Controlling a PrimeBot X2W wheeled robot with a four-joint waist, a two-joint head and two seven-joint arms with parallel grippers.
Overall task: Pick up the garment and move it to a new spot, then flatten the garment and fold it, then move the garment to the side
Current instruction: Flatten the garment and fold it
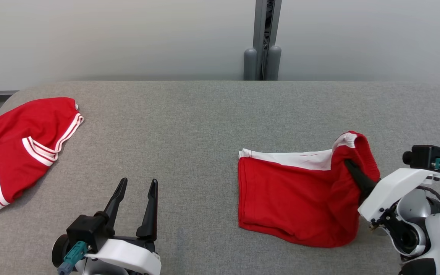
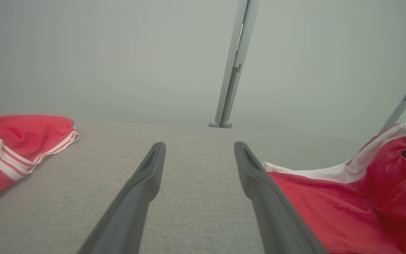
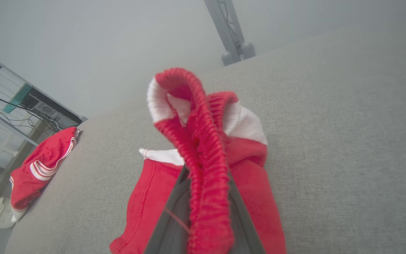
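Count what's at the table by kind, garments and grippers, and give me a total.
Garments: 2, the shorts and the striped garment at the left.
Grippers: 2, left gripper open, right gripper shut on the shorts.
Total: 4

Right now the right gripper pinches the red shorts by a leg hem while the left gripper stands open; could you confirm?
Not the hem: the right gripper pinches the red shorts by the elastic waistband, as the right wrist view shows; the left gripper stands open.
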